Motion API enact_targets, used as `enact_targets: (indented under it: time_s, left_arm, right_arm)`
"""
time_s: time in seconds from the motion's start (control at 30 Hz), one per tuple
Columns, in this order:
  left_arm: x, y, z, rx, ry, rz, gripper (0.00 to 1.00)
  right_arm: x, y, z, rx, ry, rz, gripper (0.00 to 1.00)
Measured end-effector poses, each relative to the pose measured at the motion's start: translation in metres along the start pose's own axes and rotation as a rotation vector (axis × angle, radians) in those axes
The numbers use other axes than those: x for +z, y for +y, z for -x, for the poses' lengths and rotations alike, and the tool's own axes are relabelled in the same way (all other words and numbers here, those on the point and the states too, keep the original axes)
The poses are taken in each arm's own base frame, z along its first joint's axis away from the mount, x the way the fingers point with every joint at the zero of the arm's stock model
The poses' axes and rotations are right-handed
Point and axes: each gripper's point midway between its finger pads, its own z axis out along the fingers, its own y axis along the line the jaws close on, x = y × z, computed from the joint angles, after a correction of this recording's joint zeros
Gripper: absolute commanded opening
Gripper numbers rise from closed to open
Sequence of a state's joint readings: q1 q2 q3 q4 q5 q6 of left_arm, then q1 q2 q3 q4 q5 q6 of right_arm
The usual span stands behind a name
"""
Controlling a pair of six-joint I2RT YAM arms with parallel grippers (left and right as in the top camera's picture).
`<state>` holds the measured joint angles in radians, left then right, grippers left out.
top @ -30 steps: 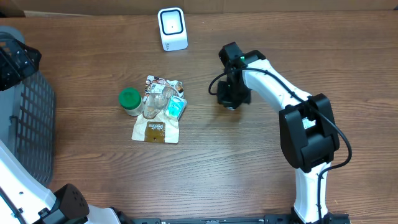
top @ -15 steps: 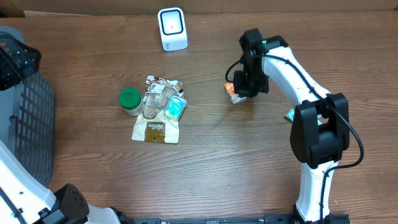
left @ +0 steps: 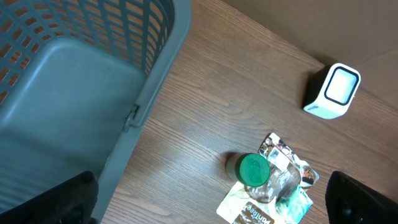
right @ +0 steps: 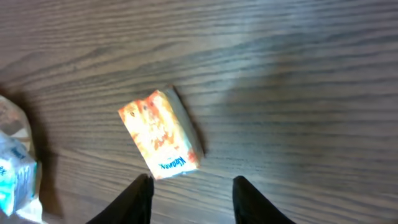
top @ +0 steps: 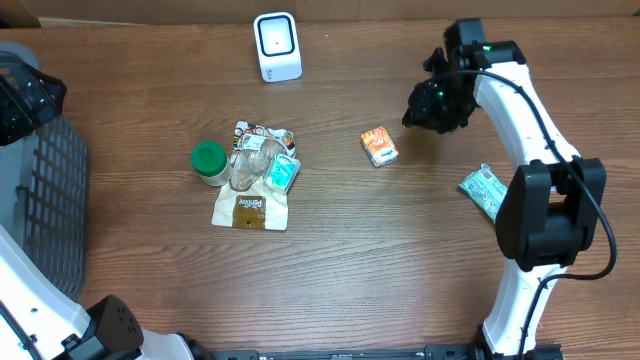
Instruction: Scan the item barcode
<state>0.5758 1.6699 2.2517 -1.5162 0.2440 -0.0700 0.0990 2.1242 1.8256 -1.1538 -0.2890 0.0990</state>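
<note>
Items lie scattered on a brown wood-grain counter (top: 330,290). Nearest, at 4 o'clock of the centre, a teal packet (top: 482,190) lies flat beside the right arm. At 9 o'clock a grey slatted basket (top: 45,200) sits at the counter's edge; the left wrist view looks down on its grey floor and ribbed walls. The left end effector (left: 210,196) hangs over the basket side of the counter, fingers spread wide with nothing between them.

Just left of centre a tan pouch (top: 250,210) lies flat, with a clear bottle (top: 245,165) and a small teal pack (top: 283,173) on top of it. A jar with a green lid (top: 208,160) stands just beside the pile at its 9 o'clock; I cannot tell its contents. The orange box (top: 379,146), the item to scan, lies flat at 3 o'clock of the pile, touching nothing. The right end effector (right: 193,186) hovers at 2 o'clock of the box, jaws apart and empty. Farthest, at 12 o'clock of the pile, a white scanner (top: 277,46) stands upright.
</note>
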Motion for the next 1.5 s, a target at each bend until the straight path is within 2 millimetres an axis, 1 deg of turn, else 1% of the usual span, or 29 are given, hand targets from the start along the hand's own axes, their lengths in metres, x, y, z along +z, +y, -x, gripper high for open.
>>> enact_targets:
  time_s: [0.13,0.3,0.4,0.6,0.73,0.9,1.03,1.23,1.33,1.5]
  left_arm:
    - [0.0,0.0,0.0,0.0,0.0,0.0,0.99]
    - [0.0,0.0,0.0,0.0,0.0,0.0,1.0]
    - [0.0,0.0,0.0,0.0,0.0,0.0,0.99]
    - [0.0,0.0,0.0,0.0,0.0,0.0,0.99]
    - [0.0,0.0,0.0,0.0,0.0,0.0,1.0]
    - [0.0,0.0,0.0,0.0,0.0,0.0,1.0]
    - [0.0,0.0,0.0,0.0,0.0,0.0,0.99]
    - [0.0,0.0,0.0,0.0,0.0,0.0,0.99]
    - [0.0,0.0,0.0,0.0,0.0,0.0,0.99]
    - [0.0,0.0,0.0,0.0,0.0,0.0,0.99]
  right_arm:
    - [0.012,0.003,-0.001,-0.039,-0.006,0.032,0.47]
    - [0.025,0.002,-0.011,-0.054,0.018,0.047,0.47]
    - [0.028,0.001,-0.013,-0.057,0.024,0.05,0.48]
    - [0.028,0.002,-0.01,-0.07,0.011,0.053,0.48]
    - [0.03,0.001,-0.012,-0.07,0.019,0.054,0.48]
    - [0.039,-0.001,-0.016,-0.072,0.02,0.061,0.48]
    - [0.048,-0.001,-0.022,-0.071,0.029,0.087,0.48]
    - [0.054,0.005,-0.019,-0.083,0.003,0.131,0.48]
    - [0.059,0.003,-0.025,-0.075,0.022,0.134,0.5]
    - [0.07,-0.002,-0.036,-0.069,0.039,0.139,0.5]
